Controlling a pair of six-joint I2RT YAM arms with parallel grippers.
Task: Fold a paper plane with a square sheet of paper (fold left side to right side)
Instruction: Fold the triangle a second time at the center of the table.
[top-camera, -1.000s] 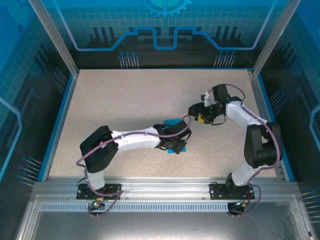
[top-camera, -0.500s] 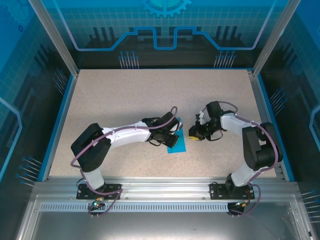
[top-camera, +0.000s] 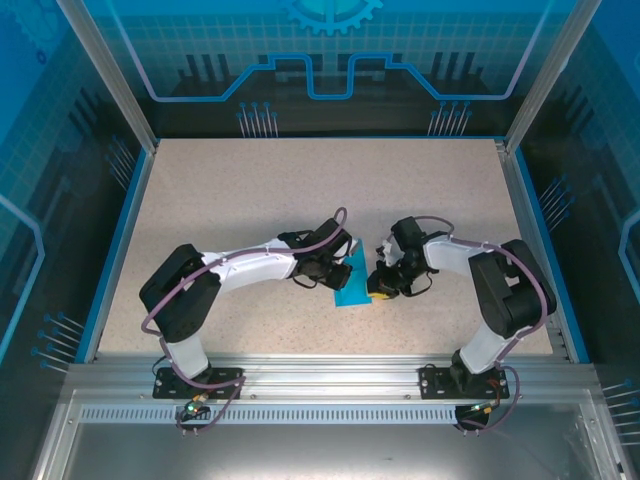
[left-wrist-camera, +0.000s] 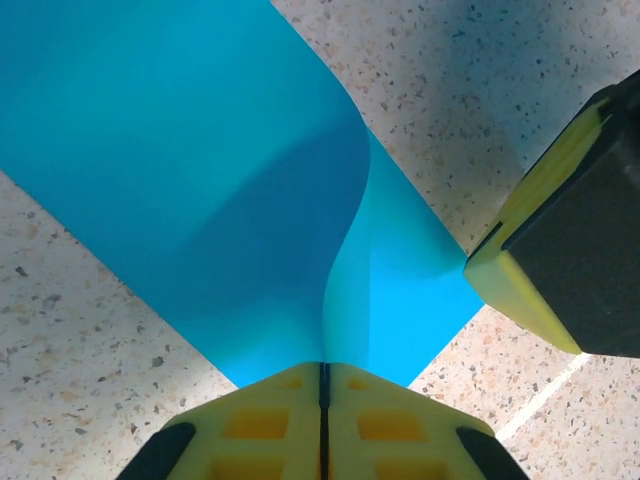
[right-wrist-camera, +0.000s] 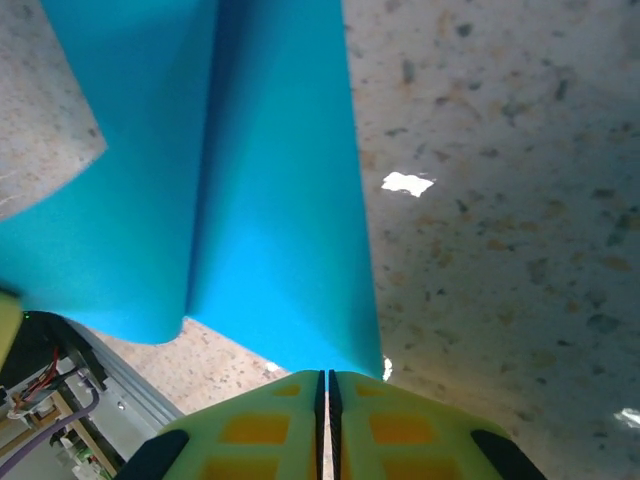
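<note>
Square sheet of paper (left-wrist-camera: 200, 180), cyan-blue and unmarked, is pinched at one edge by the left gripper (left-wrist-camera: 322, 395). The gripper's yellow pads (left-wrist-camera: 250, 425) are pressed flat together, and the paper runs up out of their seam. From there the sheet bows into a soft, uncreased curl, with one layer arching over the other. The right gripper (right-wrist-camera: 325, 395) is clamped in the same way, pads (right-wrist-camera: 400, 430) nearly meeting with a thin gap, and the opposite edge of the sheet ends right at their seam. In the top view both grippers meet over the paper near the middle of the speckled table (top-camera: 250, 200), left and right tips close on either side. There is one sheet, with two grippers on it.
</note>
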